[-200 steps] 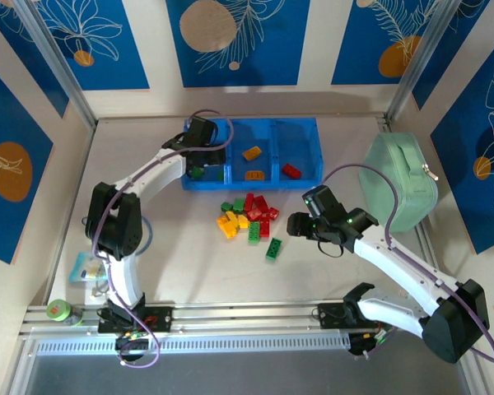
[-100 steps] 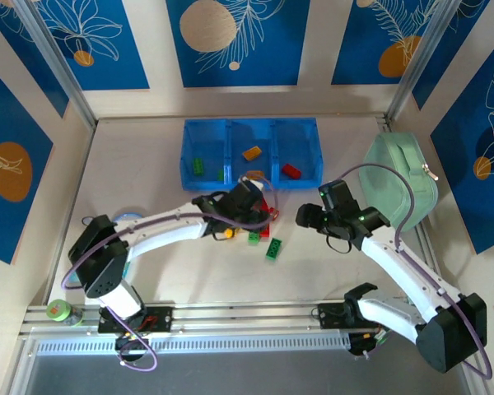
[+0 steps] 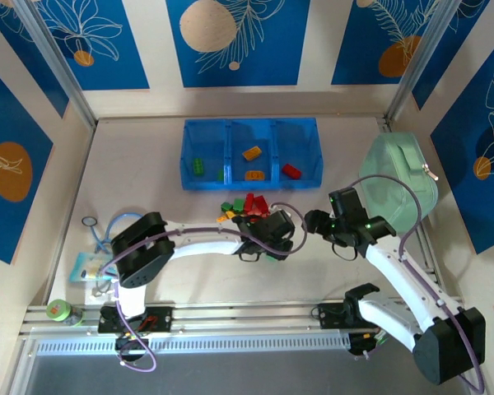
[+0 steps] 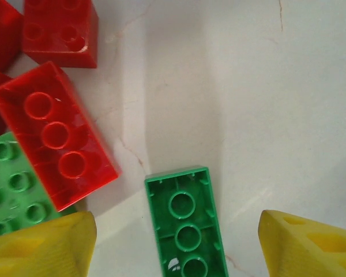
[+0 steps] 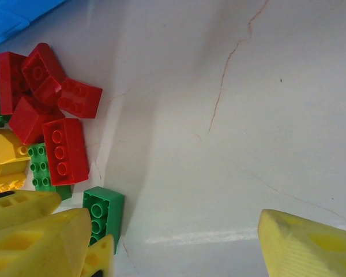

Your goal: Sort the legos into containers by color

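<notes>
Found the left pincer [image 4: 179, 248] open and empty, yellow fingers [image 4: 43, 245] set either side of a lone green brick [image 4: 186, 222] lying flat on the table [image 4: 265, 86]. Noted a red brick [image 4: 55, 141] just beside the left finger. Feared snagging that neighbour, or twisting the green brick askew, through an off-centre close. Saw the right pincer [image 5: 173, 242] likewise open and empty, close by; judged a knock between arms possible. Spotted the pile [image 3: 245, 206] near the blue tray [image 3: 206, 184], with a few bricks already inside.
</notes>
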Controlling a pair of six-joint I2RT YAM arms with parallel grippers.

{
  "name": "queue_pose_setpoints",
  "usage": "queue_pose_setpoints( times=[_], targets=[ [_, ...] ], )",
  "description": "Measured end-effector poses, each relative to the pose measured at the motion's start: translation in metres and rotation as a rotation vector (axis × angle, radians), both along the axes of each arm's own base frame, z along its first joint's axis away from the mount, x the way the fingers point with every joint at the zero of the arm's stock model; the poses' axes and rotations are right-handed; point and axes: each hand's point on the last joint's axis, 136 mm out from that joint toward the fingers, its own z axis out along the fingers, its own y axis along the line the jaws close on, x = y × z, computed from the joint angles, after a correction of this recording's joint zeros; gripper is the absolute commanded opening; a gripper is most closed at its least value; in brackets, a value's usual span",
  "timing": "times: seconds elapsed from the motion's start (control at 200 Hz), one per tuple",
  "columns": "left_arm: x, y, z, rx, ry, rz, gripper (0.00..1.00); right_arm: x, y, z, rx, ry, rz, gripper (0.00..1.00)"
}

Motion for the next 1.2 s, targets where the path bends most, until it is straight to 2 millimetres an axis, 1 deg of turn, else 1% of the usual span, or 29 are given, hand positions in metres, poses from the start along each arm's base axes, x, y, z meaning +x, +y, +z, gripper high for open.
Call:
queue_pose_setpoints(
  times=[0.085,0.33,0.355,0.415,0.47,0.52,0.62,0.685,0.74,0.78,0.846,0.951,1.026,1.086,1.131,1.201],
  targets=[
    [-0.001,-0.001,-0.006,0.010,0.008,0.004,0.69,0.000,-0.002,0.002,0.012,-0.012,-0.009,0.77],
    [-0.006,0.006,-0.025,0.061,0.045,0.027,0.52,-0.004,-0.005,-0.005,0.028,0.004,-0.019,0.77],
    [-0.006,0.007,-0.026,0.063,0.048,0.031,0.50,-0.004,-0.004,-0.005,0.030,0.003,-0.018,0.77],
    [-0.008,0.007,-0.027,0.067,0.050,0.031,0.39,-0.004,-0.004,-0.005,0.033,0.001,-0.018,0.77],
    [-0.009,0.007,-0.027,0.069,0.051,0.028,0.32,-0.004,-0.004,-0.004,0.037,-0.005,-0.017,0.77],
    [-0.009,0.007,-0.026,0.066,0.047,0.035,0.29,-0.004,-0.004,-0.002,0.039,-0.010,-0.018,0.77],
    [-0.008,0.009,-0.020,0.063,0.031,0.036,0.27,-0.004,-0.004,0.000,0.042,-0.019,-0.020,0.76],
    [-0.004,0.017,-0.012,0.048,0.023,0.051,0.26,-0.004,-0.004,0.000,0.049,-0.022,-0.021,0.76],
    [-0.001,0.026,0.000,0.022,0.014,0.066,0.26,-0.005,-0.003,-0.002,0.056,-0.020,-0.018,0.76],
    [0.004,0.033,0.011,-0.005,0.005,0.084,0.26,-0.006,-0.002,-0.003,0.062,-0.018,-0.017,0.76],
    [0.021,0.051,0.034,-0.060,-0.021,0.137,0.25,-0.008,-0.002,-0.006,0.066,-0.010,-0.016,0.76],
    [0.059,0.083,0.075,-0.142,-0.081,0.239,0.25,-0.010,-0.001,-0.009,0.069,0.000,-0.014,0.76],
    [0.086,0.106,0.098,-0.193,-0.119,0.308,0.26,-0.010,0.001,-0.009,0.078,0.002,-0.009,0.76],
    [0.105,0.125,0.107,-0.216,-0.135,0.354,0.26,-0.010,0.002,-0.009,0.085,0.001,-0.005,0.76],
    [0.119,0.141,0.108,-0.218,-0.137,0.395,0.26,-0.010,0.003,-0.008,0.089,-0.001,-0.003,0.76],
    [0.135,0.161,0.105,-0.207,-0.132,0.443,0.27,-0.010,0.005,-0.008,0.093,-0.002,0.001,0.75]
  ],
)
